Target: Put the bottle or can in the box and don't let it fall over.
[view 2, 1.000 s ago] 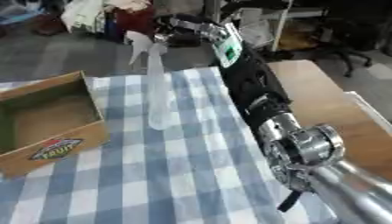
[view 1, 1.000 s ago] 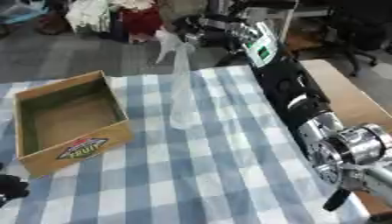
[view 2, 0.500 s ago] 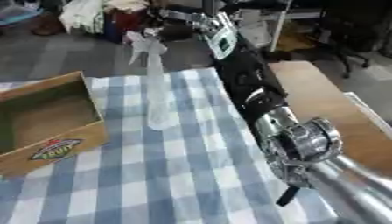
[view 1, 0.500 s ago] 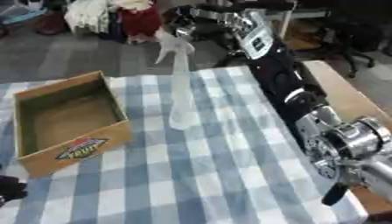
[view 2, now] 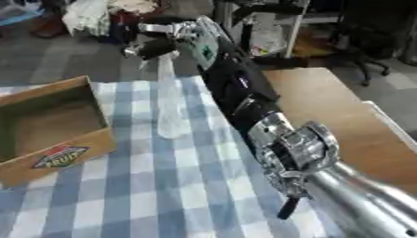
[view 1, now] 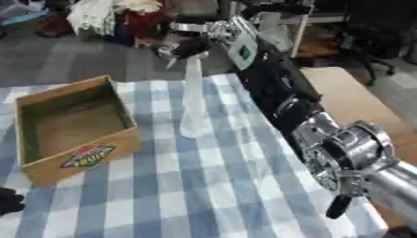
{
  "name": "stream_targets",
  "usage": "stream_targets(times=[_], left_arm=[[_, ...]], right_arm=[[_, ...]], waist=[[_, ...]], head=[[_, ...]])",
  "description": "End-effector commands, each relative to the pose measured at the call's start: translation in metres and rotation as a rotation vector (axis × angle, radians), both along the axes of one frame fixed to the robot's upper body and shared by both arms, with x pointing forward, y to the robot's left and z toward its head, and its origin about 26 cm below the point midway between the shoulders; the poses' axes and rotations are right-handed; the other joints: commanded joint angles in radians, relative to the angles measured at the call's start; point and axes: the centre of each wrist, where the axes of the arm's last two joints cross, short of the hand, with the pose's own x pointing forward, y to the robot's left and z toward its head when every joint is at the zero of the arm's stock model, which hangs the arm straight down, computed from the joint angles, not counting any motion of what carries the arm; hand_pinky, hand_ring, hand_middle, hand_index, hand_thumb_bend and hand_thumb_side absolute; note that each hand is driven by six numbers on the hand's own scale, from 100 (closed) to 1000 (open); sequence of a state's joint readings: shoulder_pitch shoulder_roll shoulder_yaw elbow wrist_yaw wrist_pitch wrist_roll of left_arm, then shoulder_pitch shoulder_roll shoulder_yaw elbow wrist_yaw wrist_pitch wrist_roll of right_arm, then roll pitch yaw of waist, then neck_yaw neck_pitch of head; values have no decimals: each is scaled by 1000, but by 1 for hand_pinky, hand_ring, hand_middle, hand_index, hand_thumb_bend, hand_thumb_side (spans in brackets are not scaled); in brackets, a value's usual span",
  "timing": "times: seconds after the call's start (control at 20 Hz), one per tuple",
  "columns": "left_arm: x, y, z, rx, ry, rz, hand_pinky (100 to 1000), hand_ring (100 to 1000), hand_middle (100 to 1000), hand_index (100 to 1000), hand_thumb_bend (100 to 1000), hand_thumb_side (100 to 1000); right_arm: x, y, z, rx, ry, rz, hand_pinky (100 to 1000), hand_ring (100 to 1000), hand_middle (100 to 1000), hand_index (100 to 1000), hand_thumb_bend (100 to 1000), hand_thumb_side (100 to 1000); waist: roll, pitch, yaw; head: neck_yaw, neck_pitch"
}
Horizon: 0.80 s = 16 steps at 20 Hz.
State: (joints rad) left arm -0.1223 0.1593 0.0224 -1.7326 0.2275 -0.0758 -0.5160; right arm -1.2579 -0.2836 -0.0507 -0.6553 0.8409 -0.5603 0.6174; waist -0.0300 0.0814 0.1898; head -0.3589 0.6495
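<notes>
- A tall, slim, translucent white plastic spray bottle [view 1: 194, 100] stands upright on the tabletop [view 1: 211, 186], which is covered with a blue-and-white checked cloth.
- The bottle's base rests on the cloth just right of the box, level with its near right corner, and apart from it.
- The right hand [view 1: 189, 42], black with silver parts, is at the top of the bottle, its fingers open at the trigger head; the head itself is mostly hidden by the hand.
- The right arm [view 1: 277, 88] runs from the lower right of the view up and over the cloth to the bottle's top, black along the forearm with a white and green label near the wrist and a large silver joint close to the camera.
- An open, shallow wooden box [view 1: 71, 127] with a red, yellow and green fruit label on its front wall sits on the left part of the cloth; nothing lies inside it.
- A dark shape at the lower left edge of the left eye view [view 1: 10, 201] is probably the left hand; I cannot tell how its fingers are set.
- A bare brown wooden surface [view 2: 342, 116] shows to the right of the cloth.
</notes>
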Motion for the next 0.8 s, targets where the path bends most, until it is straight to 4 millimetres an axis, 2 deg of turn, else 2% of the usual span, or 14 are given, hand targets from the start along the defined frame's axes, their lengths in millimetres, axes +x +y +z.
stream_targets(times=[0.05, 0.45, 0.55, 0.65, 0.7, 0.75, 0.8], left_arm=[[1, 3, 9, 19, -24, -4, 741, 712, 654, 887, 197, 966], [1, 4, 9, 20, -24, 0, 740, 711, 654, 887, 197, 968], [1, 4, 9, 20, -24, 2, 740, 711, 653, 887, 197, 968], [1, 4, 9, 20, -24, 3, 740, 711, 653, 887, 197, 967], [1, 4, 9, 20, -24, 3, 740, 711, 653, 887, 197, 968], [1, 4, 9, 20, -24, 4, 739, 711, 653, 887, 197, 968], [1, 4, 9, 20, -24, 5, 740, 710, 653, 887, 197, 969]], right_arm=[[0, 2, 14, -370, 7, 268, 913, 891, 899, 958, 100, 793], [2, -2, 6, -485, 15, 214, 832, 837, 869, 947, 100, 735], [2, -4, 3, -497, 18, 209, 767, 786, 831, 933, 100, 669], [3, -5, 1, -506, 21, 206, 699, 738, 798, 916, 100, 537], [3, -5, 0, -509, 23, 206, 666, 711, 779, 906, 100, 433], [3, -6, -1, -509, 26, 206, 647, 696, 769, 901, 100, 379], [3, -7, -3, -508, 29, 207, 616, 672, 753, 889, 100, 236]], waist=[[2, -20, 1], [-1, -20, 0], [-1, -20, -1], [-1, -20, -1], [0, -20, -2], [0, -20, -2], [0, -20, -2]], head=[[-3, 3], [-2, 5], [-1, 4], [-2, 4], [-3, 4], [-3, 3], [-3, 3]])
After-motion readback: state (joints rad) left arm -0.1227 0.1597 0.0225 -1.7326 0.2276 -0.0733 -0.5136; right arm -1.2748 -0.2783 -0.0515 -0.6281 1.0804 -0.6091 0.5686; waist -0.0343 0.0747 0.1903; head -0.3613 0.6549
